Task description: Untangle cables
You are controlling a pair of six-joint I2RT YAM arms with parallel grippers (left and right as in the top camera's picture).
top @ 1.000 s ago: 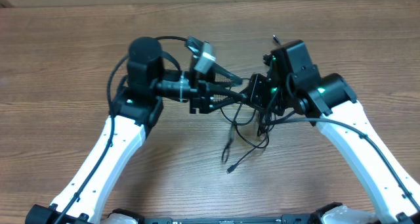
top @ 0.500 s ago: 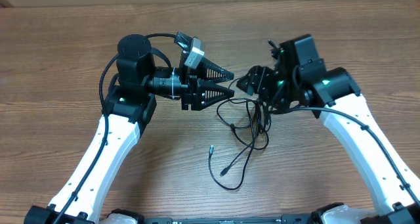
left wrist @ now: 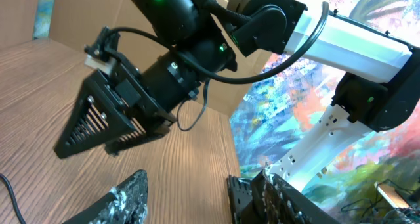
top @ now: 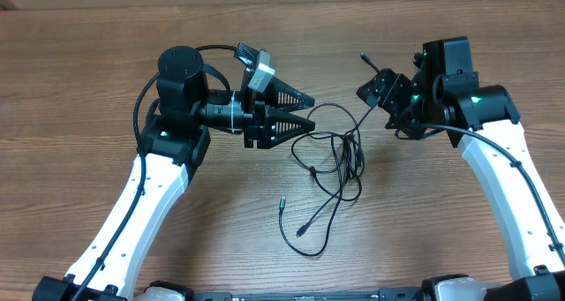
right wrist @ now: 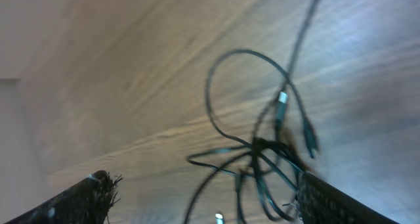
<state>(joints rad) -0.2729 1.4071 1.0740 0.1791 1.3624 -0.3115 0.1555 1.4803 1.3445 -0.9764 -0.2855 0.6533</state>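
Our left gripper (top: pixel 305 112) and right gripper (top: pixel 381 105) are both sitting parted, with the cables (top: pixel 342 155) between them, closer to the left's tips, trailing back toward us.

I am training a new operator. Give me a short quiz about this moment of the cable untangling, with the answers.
1. True or false: the cables are already separated and laid out in straight lines.
2. The right gripper is: A) open, B) shut on a plug, C) out of view.
3. In one word: is the left gripper open or shut?

Key: 1 false, they are one tangle; 2 A; 3 open.
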